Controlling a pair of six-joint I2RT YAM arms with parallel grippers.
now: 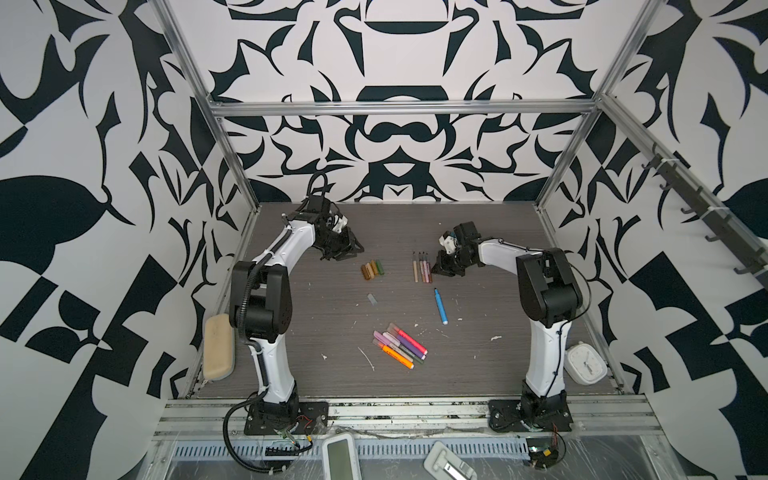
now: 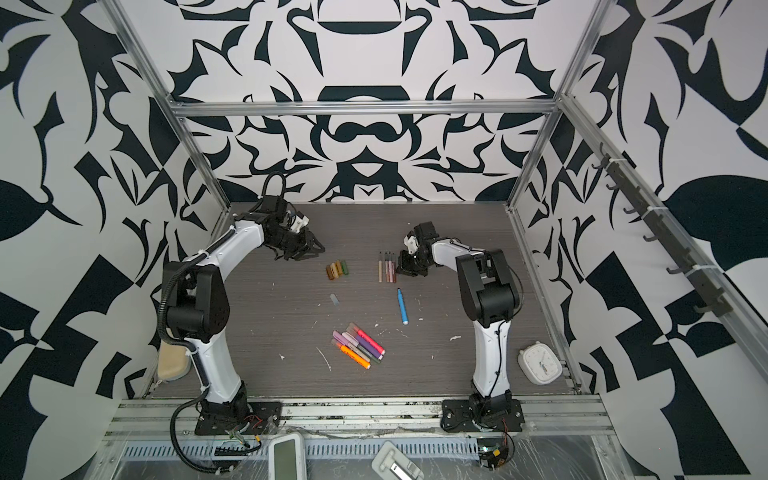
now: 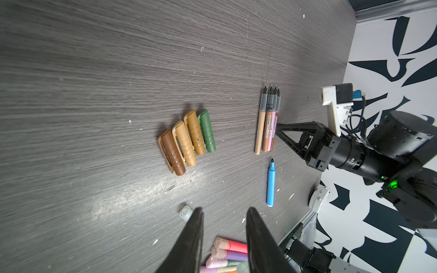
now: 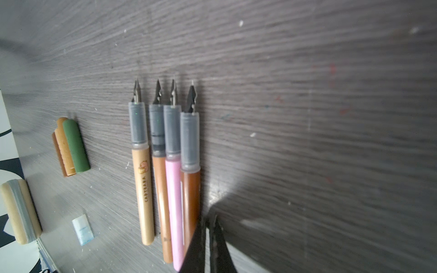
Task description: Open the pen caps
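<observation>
Toward the back edge of the bench (image 1: 316, 374), four pen caps (image 1: 373, 269) (brown, two gold, green) lie side by side and touching. In the right wrist view the green one hides most of the rest (image 4: 71, 146). A translucent cap (image 1: 372, 299) lies alone nearer the middle, pale and hard to make out in both top views. The thick pens (image 1: 401, 345), caps on, are bunched near the front edge. In the left wrist view they are cut off by the frame and partly covered by that hand's fingers (image 3: 194, 236).

The left arm reaches toward the back-left corner. The left hand (image 1: 355, 249) hangs above the bench, tilted down, its fingers apart with a clear gap and nothing between them. The right hand (image 1: 436, 266) sits low at the bench, its fingers pressed together to a point and gripping nothing. Its tip lies against the outermost of four thin pens (image 1: 422, 268), which lie in a row with bare nibs. Whether it actually touches cannot be told. A blue pen (image 1: 440, 306), uncapped, lies just in front of them.

A beige zip case (image 1: 218, 353) lies along the left edge; its contents are not visible.
</observation>
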